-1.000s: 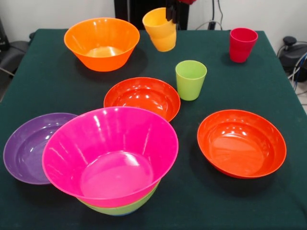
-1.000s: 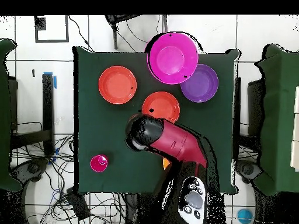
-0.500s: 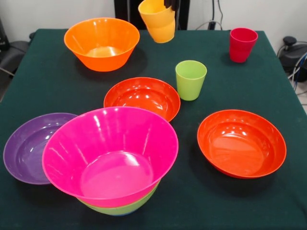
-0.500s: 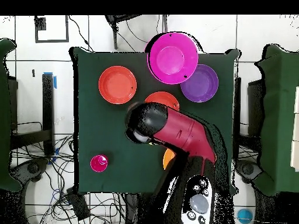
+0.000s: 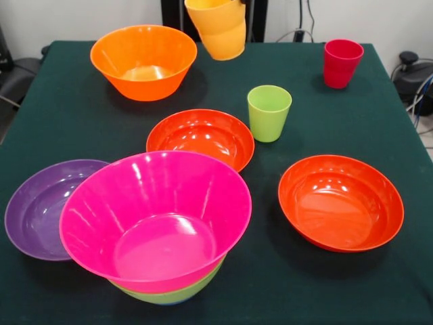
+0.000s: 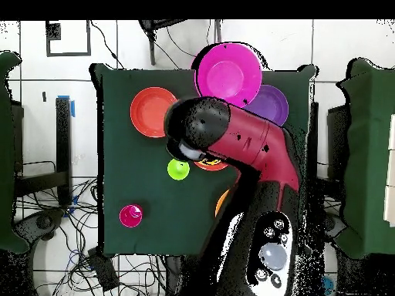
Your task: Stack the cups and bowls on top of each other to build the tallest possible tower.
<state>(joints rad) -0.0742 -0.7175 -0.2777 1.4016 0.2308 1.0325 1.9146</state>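
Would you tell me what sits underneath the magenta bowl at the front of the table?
A lime-green bowl sits under the magenta bowl, nested; only a strip of its rim and wall shows. A sliver of blue peeks out below that. What it belongs to is covered.

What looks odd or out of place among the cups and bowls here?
The yellow cup hangs tilted in the air above the middle of the table, not standing like the green cup and red cup. Nothing looks spilled or broken.
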